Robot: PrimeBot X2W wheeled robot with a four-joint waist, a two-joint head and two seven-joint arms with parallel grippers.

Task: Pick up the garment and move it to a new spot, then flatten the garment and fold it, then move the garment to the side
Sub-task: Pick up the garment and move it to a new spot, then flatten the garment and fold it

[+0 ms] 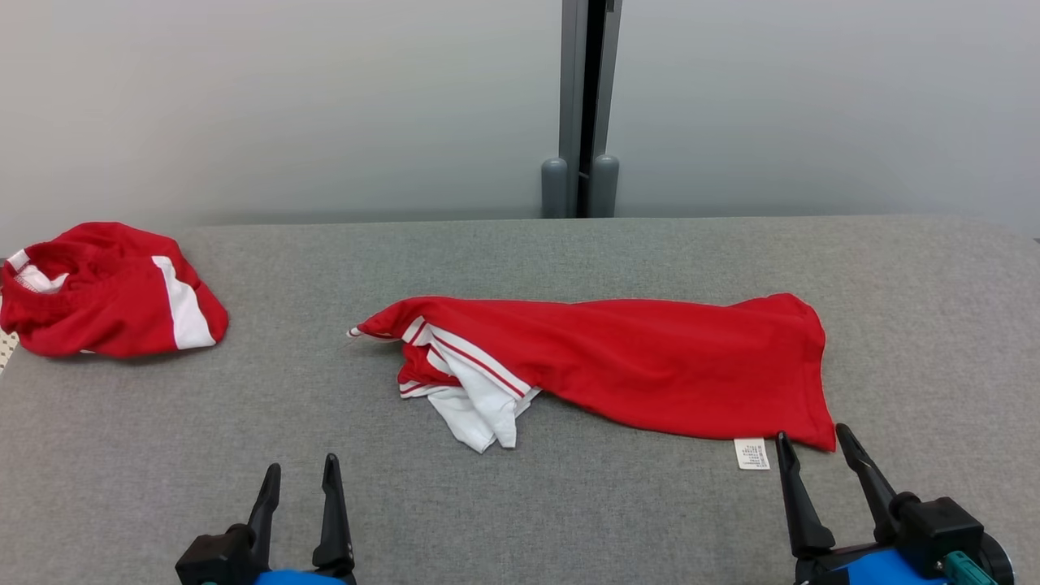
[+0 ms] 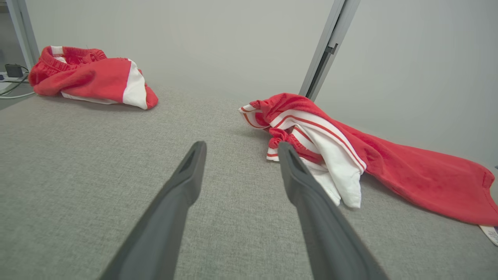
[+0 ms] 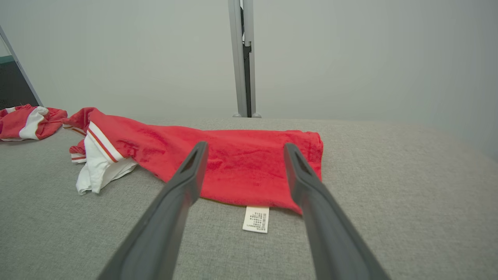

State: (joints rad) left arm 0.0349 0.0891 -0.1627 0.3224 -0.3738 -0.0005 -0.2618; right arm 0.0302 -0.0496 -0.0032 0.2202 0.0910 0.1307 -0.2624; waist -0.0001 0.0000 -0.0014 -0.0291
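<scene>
A red garment [image 1: 634, 361] with white striped sleeves lies stretched across the middle of the grey table [image 1: 569, 504], bunched at its left end. A white care label [image 1: 751, 453] pokes out at its near right corner. The garment [image 2: 408, 175] lies to the right of my left fingers, and the garment [image 3: 241, 163] lies just beyond my right fingers. My left gripper [image 1: 301, 471] is open near the front edge, left of the garment and apart from it. My right gripper [image 1: 815, 443] is open just in front of the garment's right corner, holding nothing.
A second red and white garment [image 1: 106, 291] lies crumpled at the table's far left. A grey wall with a vertical metal post [image 1: 582, 106] stands behind the table. Cables [image 2: 11, 77] lie off the table's left end.
</scene>
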